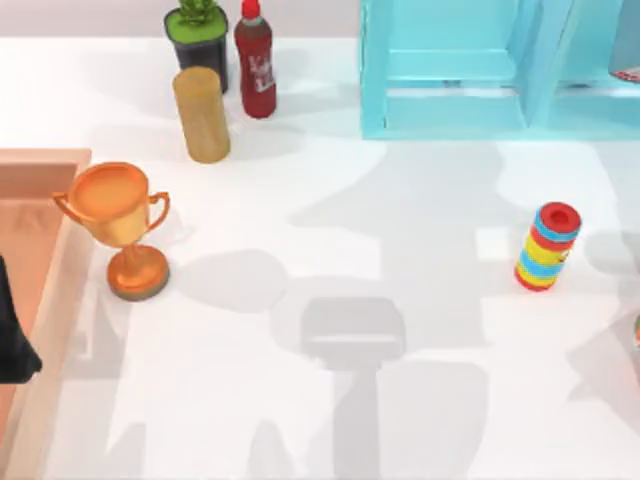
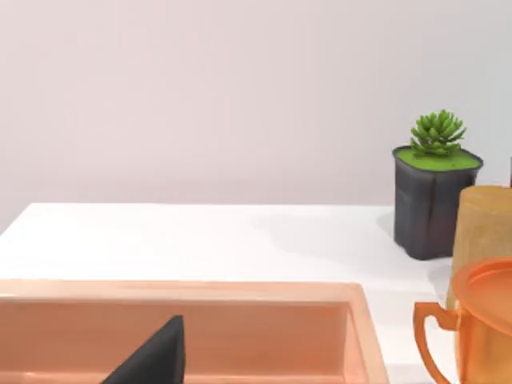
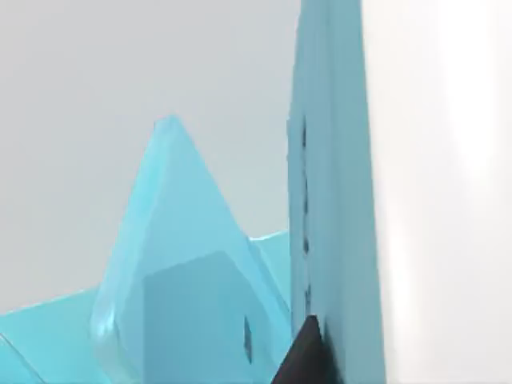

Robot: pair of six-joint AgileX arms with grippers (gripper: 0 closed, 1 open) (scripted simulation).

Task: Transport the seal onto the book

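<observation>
I cannot tell which way the seal lies from my left gripper [image 1: 14, 335] or right gripper [image 3: 302, 358], nor if either is open.

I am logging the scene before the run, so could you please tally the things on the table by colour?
Orange or gold: 3, trophy, tray, cylinder
Red: 1, bottle
Dark with green: 1, potted plant
Light blue: 1, shelf unit
Striped red, yellow, blue: 1, ring stack
Total: 7
</observation>
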